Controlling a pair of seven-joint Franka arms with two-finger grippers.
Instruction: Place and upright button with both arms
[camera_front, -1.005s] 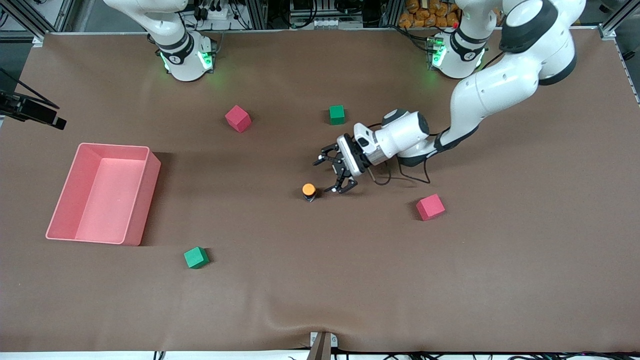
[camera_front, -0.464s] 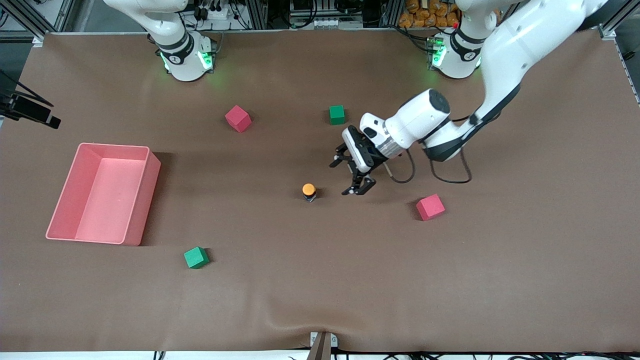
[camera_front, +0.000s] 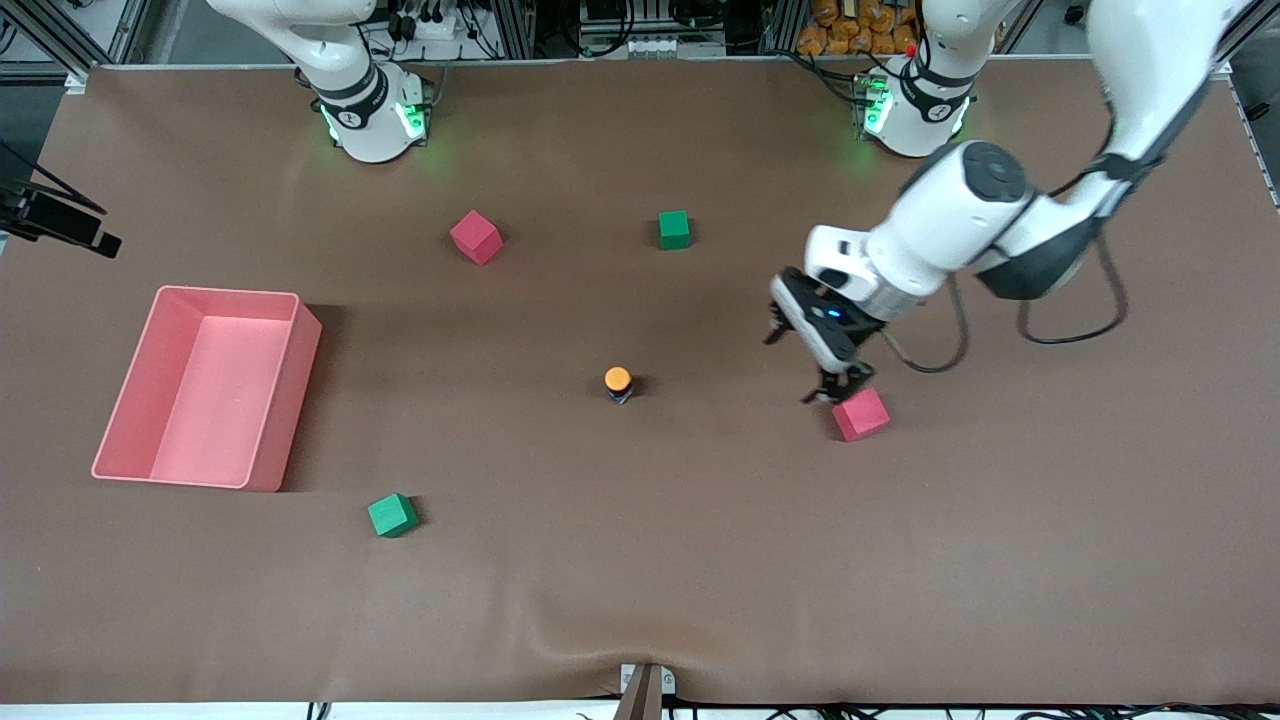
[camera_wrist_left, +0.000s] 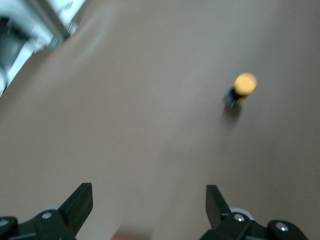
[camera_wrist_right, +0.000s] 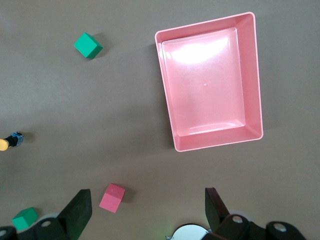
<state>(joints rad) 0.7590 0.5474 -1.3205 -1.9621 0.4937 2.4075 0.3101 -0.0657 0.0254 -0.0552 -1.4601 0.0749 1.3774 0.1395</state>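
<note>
Button (camera_front: 618, 381) round-capped (orange), cylindrical body.

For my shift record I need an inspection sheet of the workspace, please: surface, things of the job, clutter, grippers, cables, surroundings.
Surface: brown table cover, wrinkled at the edge nearest the front camera.
Job's things: button upright, orange cap up, standing free mid-table.
Clutter: two red cubes, two green cubes, empty pink bin.
Grippers: left gripper open, empty, over the cover beside a red cube; right gripper open, empty, high above the table.
Cables: black cable looping off the left arm.
Surroundings: aluminium frame and equipment by the arm bases.
</note>
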